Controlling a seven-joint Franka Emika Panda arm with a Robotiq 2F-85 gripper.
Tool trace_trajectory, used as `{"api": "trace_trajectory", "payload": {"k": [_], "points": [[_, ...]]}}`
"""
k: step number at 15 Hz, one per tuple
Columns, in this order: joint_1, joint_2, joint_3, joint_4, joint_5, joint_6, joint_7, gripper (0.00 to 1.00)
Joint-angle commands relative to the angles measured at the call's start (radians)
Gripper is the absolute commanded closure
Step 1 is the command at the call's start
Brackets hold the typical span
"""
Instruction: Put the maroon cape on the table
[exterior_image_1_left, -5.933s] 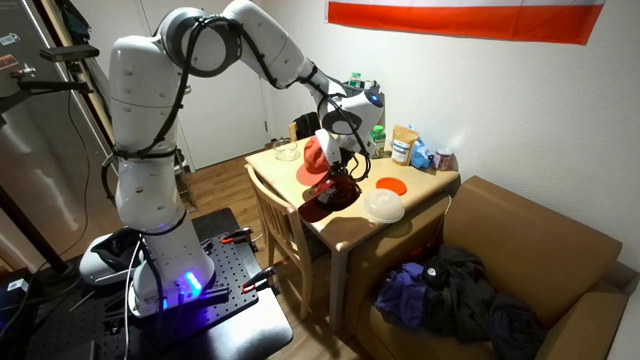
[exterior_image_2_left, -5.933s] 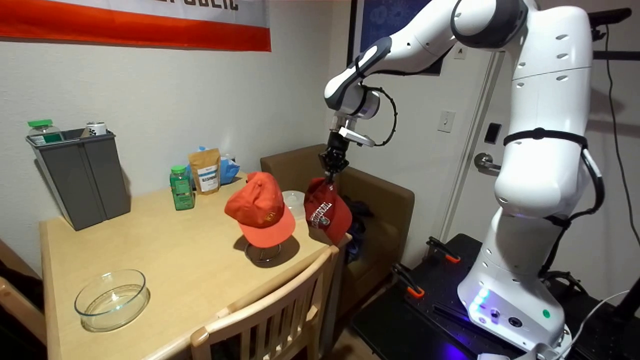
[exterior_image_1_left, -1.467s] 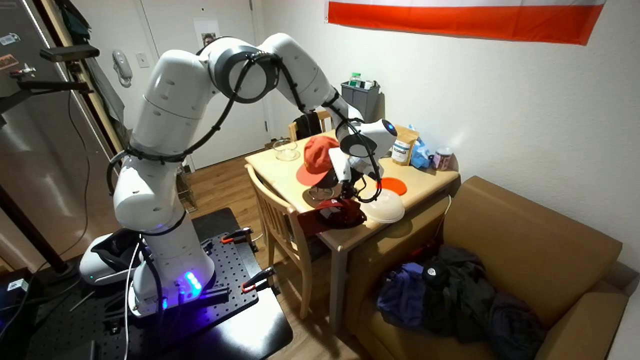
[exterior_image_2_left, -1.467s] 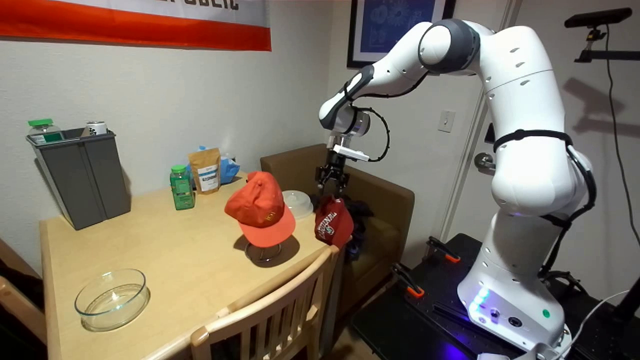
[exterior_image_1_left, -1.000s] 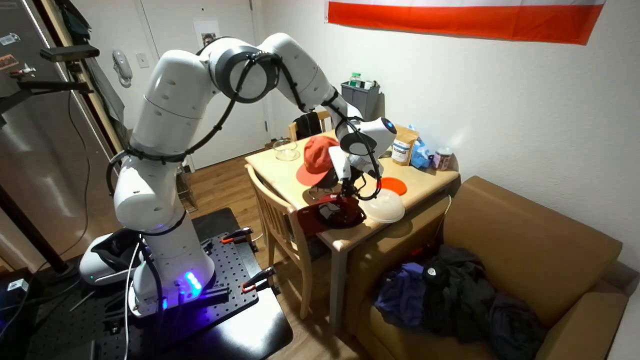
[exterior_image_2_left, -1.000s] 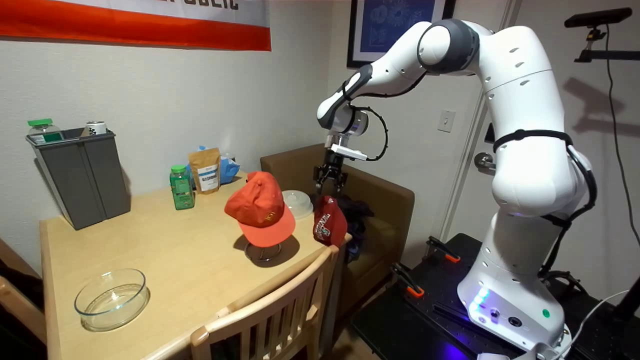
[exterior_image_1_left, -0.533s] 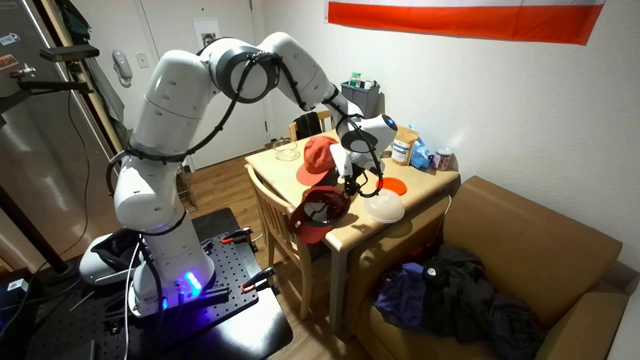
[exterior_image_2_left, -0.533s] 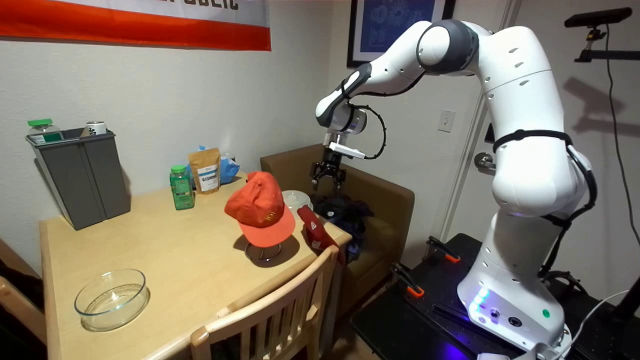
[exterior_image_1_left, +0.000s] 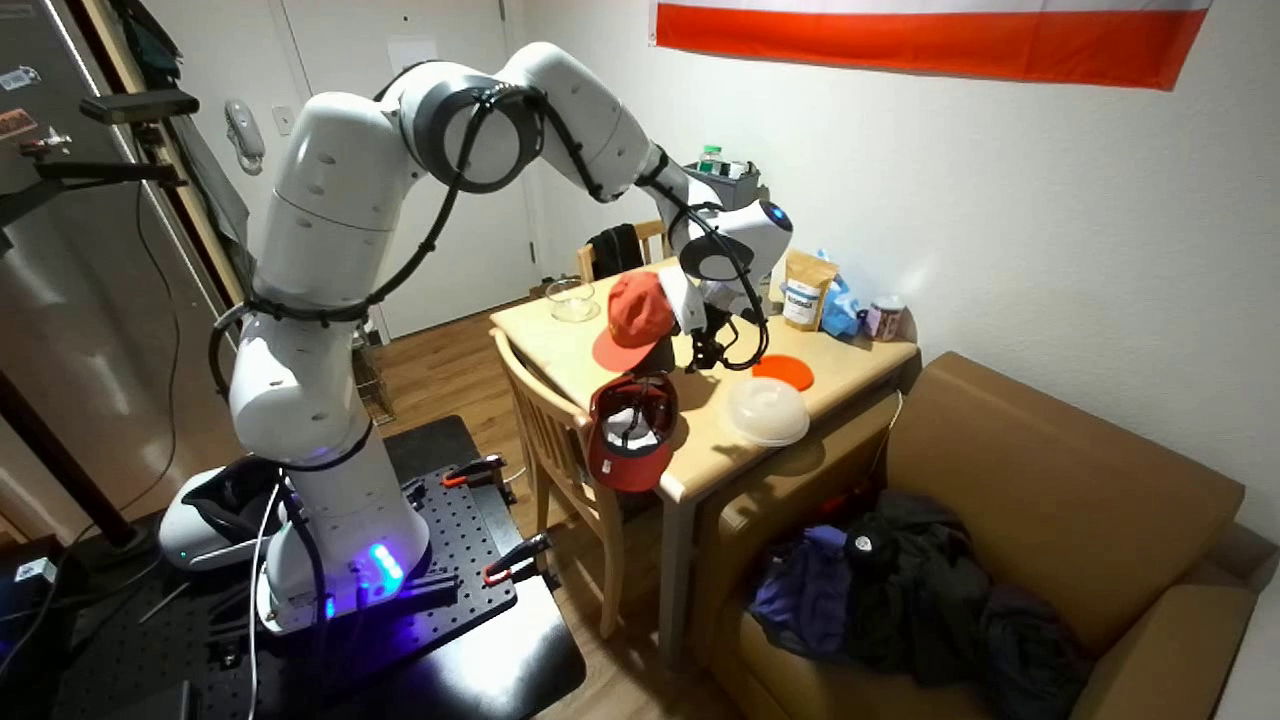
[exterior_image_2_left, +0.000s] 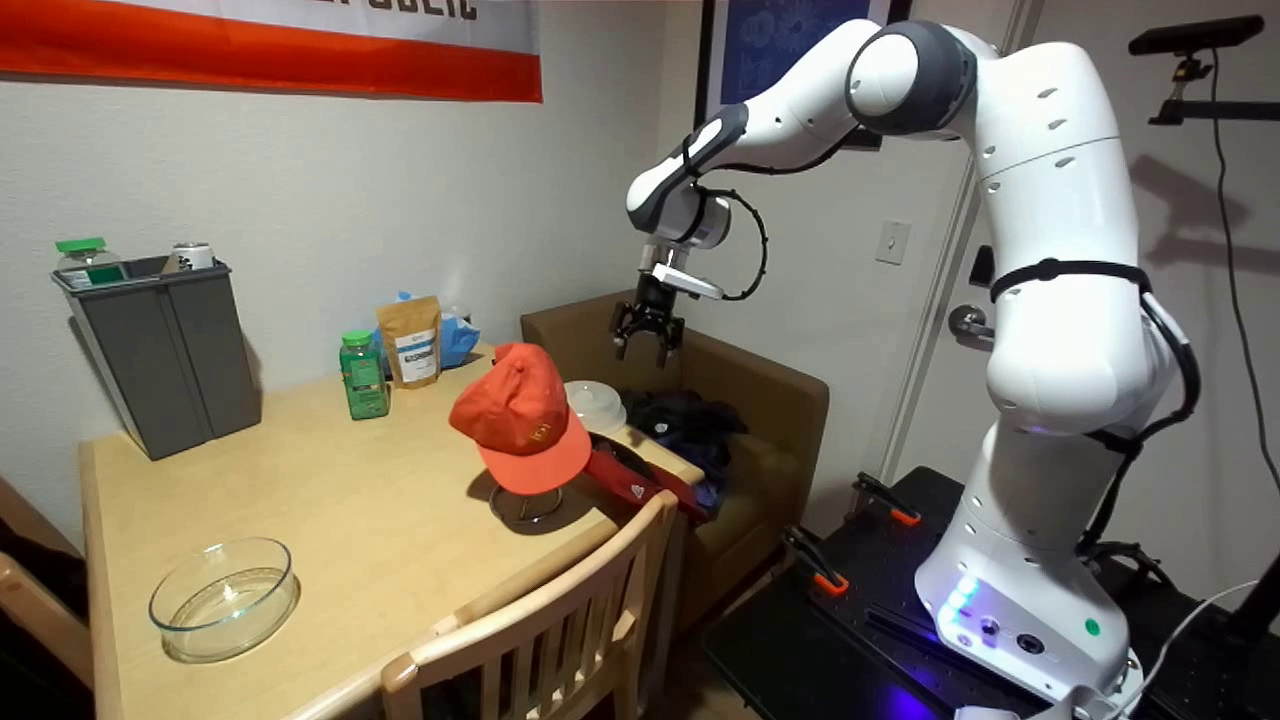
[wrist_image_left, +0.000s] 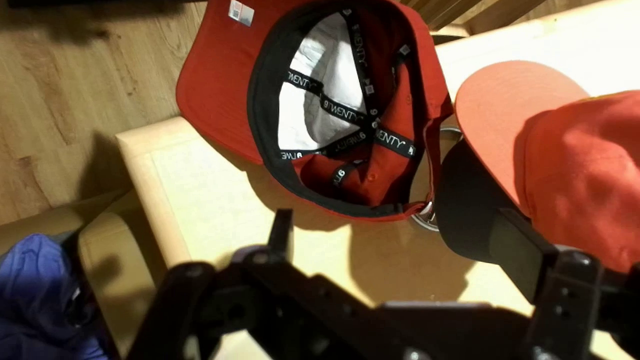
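The maroon cape is a dark red cap (exterior_image_1_left: 632, 470) lying hollow side up at the near corner of the wooden table (exterior_image_2_left: 330, 480). In the wrist view its brim (wrist_image_left: 215, 95) sticks out past the table edge and its back strap is close beside the wire stand. On that stand sits an orange-red cap (exterior_image_2_left: 520, 410), partly hiding the maroon one in an exterior view. My gripper (exterior_image_2_left: 641, 355) hangs above the table corner, apart from both caps. Its fingers (wrist_image_left: 522, 250) are spread wide with nothing between them.
A wooden chair (exterior_image_2_left: 540, 610) stands against the table edge by the maroon cap. A clear plastic lid (exterior_image_1_left: 767, 412) and an orange disc (exterior_image_1_left: 783, 372) lie near the gripper. Farther off are a glass bowl (exterior_image_2_left: 225, 600), a green bottle (exterior_image_2_left: 363, 375) and a sofa (exterior_image_1_left: 1060, 480) with clothes.
Earlier the maroon cap hung from my gripper. The jaws have opened and let it go; it has tipped over toward the chair onto the corner. The gripper has risen above it.
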Motion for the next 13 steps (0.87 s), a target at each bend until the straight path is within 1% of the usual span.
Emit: {"api": "trace_trajectory", "payload": {"k": [1, 10, 11, 13], "points": [[0.005, -0.068, 0.000, -0.038, -0.020, -0.011, 0.026, 0.00], [0.018, -0.238, -0.007, -0.175, -0.041, -0.044, 0.034, 0.00], [0.008, -0.164, -0.002, -0.108, -0.017, -0.028, 0.000, 0.00], [0.012, -0.196, -0.004, -0.138, -0.024, -0.030, 0.000, 0.00]]}}
